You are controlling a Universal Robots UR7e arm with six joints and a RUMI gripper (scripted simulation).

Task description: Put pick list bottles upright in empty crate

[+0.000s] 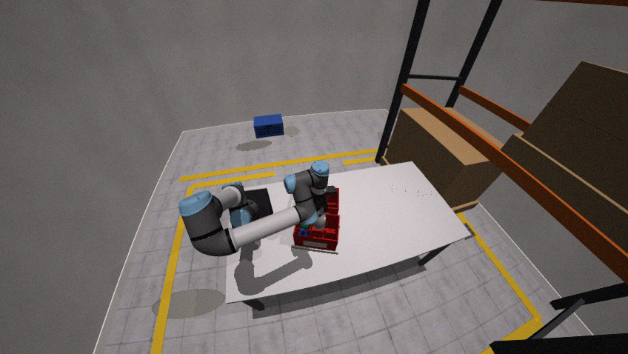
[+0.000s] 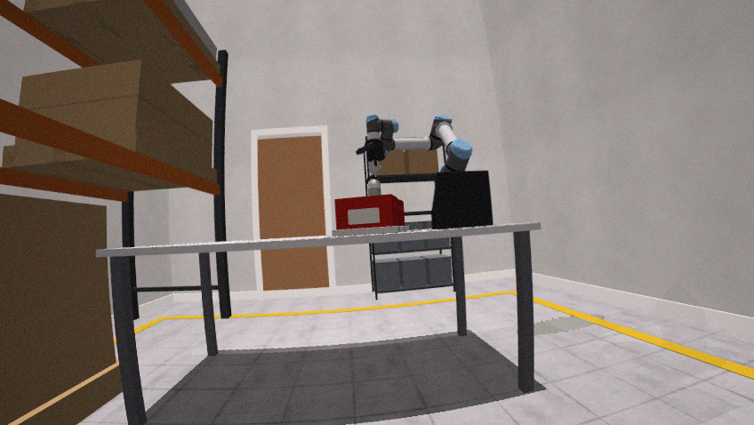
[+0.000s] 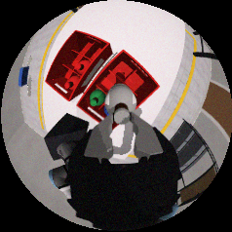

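My gripper (image 2: 374,169) (image 3: 121,113) is shut on a grey bottle (image 1: 320,221) (image 2: 373,187) (image 3: 120,96) with a dark red band near its neck. The bottle hangs upright over the near red crate (image 1: 298,241) (image 2: 388,203) (image 3: 149,96); in the exterior view its lower end is hidden behind the crate wall. A green bottle (image 1: 304,226) (image 3: 96,97) and a blue bottle (image 1: 302,232) (image 3: 106,111) stand in this crate. The far red crate (image 1: 338,193) (image 3: 57,66) shows round red shapes inside; I cannot tell whether they are bottles. I cannot make out the pick list.
Both crates stand side by side on the white table (image 1: 378,219) (image 2: 253,244) (image 3: 141,28) with a narrow gap. A black block (image 2: 462,199) (image 3: 66,131) stands near the arm's base. A pale strip (image 1: 315,249) (image 2: 341,231) lies along the near crate's foot.
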